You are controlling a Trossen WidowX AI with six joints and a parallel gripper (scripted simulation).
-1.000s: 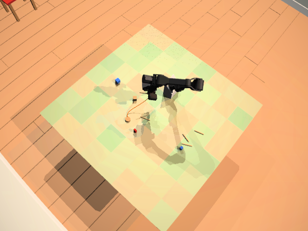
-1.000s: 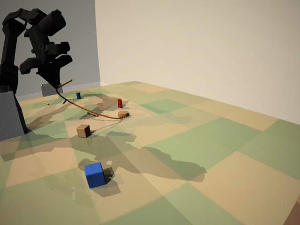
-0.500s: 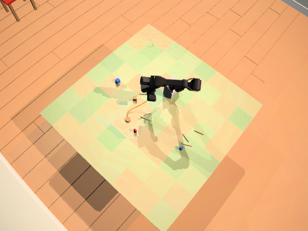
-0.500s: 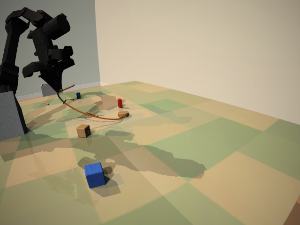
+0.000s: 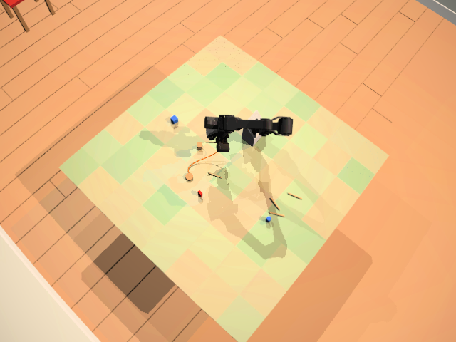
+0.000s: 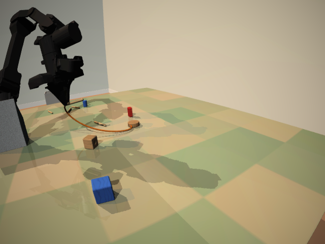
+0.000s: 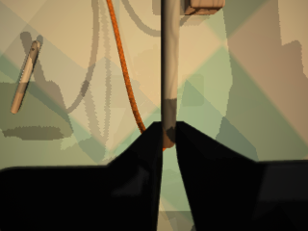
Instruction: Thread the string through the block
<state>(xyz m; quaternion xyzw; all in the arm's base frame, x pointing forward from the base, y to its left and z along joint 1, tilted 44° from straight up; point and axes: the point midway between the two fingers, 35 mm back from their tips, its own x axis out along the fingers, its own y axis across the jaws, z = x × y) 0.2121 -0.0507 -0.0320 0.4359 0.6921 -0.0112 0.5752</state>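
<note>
My gripper [image 6: 66, 103] [image 7: 167, 129] is shut on the wooden stick [image 5: 210, 142] [image 6: 75, 101] [image 7: 170, 58], near its string end, and holds it above the table. The stick points away from the fingers. The orange string [image 5: 199, 159] [image 6: 86, 126] [image 7: 124, 67] sags from the fingertips to the round wooden button [image 5: 189, 177] [image 6: 133, 123]. The wooden block [image 5: 199, 145] [image 6: 90, 142] [image 7: 206, 7] stands on the table; a dark hole shows in one side in the exterior view. In the wrist view the block is right of the stick, outside it. The fingertips are hidden under the arm in the top view.
A loose stick [image 5: 214, 175] [image 6: 100, 123] [image 7: 26, 77] lies near the button. A red piece [image 5: 199, 193] [image 6: 129, 112] stands beyond. A blue cube [image 5: 174, 119] [image 6: 102, 189] is past the block. Several loose sticks lie near a blue cylinder [image 5: 268, 219] [image 6: 85, 103].
</note>
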